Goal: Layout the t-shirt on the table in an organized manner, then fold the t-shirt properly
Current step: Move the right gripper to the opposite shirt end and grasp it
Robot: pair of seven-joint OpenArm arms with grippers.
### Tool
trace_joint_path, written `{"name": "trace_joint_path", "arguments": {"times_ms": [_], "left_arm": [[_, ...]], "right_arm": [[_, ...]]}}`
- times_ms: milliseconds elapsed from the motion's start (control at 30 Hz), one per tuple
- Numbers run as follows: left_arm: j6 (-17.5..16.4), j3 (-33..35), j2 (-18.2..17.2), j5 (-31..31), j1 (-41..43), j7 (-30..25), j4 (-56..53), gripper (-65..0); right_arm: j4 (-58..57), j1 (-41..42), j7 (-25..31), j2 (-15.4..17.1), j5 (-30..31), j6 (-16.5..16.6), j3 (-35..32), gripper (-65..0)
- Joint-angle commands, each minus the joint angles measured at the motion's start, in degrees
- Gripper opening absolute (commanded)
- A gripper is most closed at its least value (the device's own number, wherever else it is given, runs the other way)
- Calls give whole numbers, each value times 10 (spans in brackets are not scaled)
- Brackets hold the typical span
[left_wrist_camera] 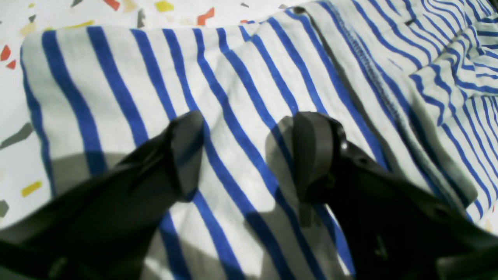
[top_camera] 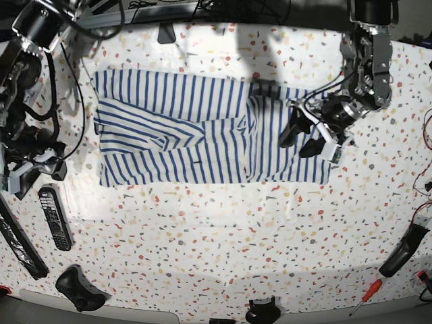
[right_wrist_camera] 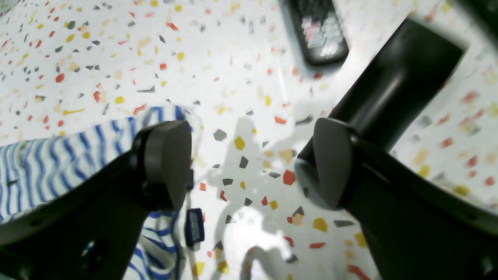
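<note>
the left gripper [left_wrist_camera: 241, 155] hovered with jaws spread over the t-shirt [top_camera: 202, 128], likely poised to pinch an edge; the right gripper [right_wrist_camera: 249, 163] stood empty, jaws wide, above the table [right_wrist_camera: 253, 97]

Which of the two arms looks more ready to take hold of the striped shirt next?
The left one. Its left gripper hangs with open jaws right over the t-shirt, near one end. The right gripper, also open, is over bare table beside the cloth's edge.
</note>
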Motion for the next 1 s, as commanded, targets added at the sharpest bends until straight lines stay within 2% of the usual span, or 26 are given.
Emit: {"name": "trace_joint_path", "arguments": {"times_ms": [0,33,100,167,233,400,533,633,767,967], "left_arm": [[15,-2,-3,15,2,30,0,-310],[15,-2,-2,15,2,30,0,-310],[15,-2,-2,15,2,30,0,-310],[15,-2,-2,16,1,30,0,-310],[15,-2,-2,16,2,30,0,-310],[15,-2,-2,15,2,30,0,-310],[15,-2,-2,11,1,30,0,-310],[15,-2,-2,-4,1,30,0,-310],[15,-2,-2,-5,2,30,0,-310],[15,-2,-2,-5,2,36,0,-310]], "right_arm": [[-16,23,11,9,7,2,2,-180],[-45,35,11,10,7,3,2,-180],[-97,57,8,10,15,33,2,-180],[-143,75,-10,10,55,67,2,-180],[-181,88,-25,10,92,84,2,-180],[-247,101,-31,9,97,84,2,-180],[-254,101,-66,8,100,84,2,-180],[-254,100,-94,7,127,84,-9,-180],[-254,100,-99,-7,118,84,-45,-180],[-254,100,-99,-46,118,84,-125,-180]]}}
